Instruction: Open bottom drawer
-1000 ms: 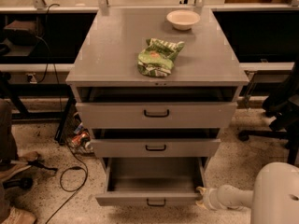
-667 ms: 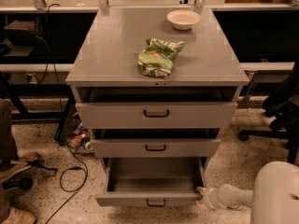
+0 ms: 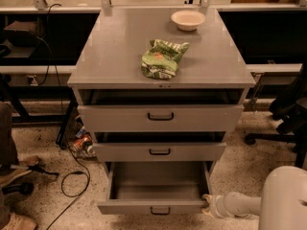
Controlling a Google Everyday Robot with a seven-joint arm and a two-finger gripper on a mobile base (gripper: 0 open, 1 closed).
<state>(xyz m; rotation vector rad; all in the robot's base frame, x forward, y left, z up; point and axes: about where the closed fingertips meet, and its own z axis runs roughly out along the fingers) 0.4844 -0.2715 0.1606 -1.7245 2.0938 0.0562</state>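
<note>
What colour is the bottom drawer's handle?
Black handle, camera view; the gripper is at the bottom drawer's right front corner.

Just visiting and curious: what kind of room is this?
Probably a lab or workshop: grey drawer cabinet, loose cables on the floor, long benches behind. The gripper sits at the open bottom drawer's front edge.

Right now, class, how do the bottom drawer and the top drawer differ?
The bottom drawer is pulled far out, its inside showing; the top drawer shows less. The bottom drawer's front is narrower and shorter than the top drawer's. The gripper sits at the bottom drawer's right front corner, not the top drawer's. Both are grey with black handles.
</note>
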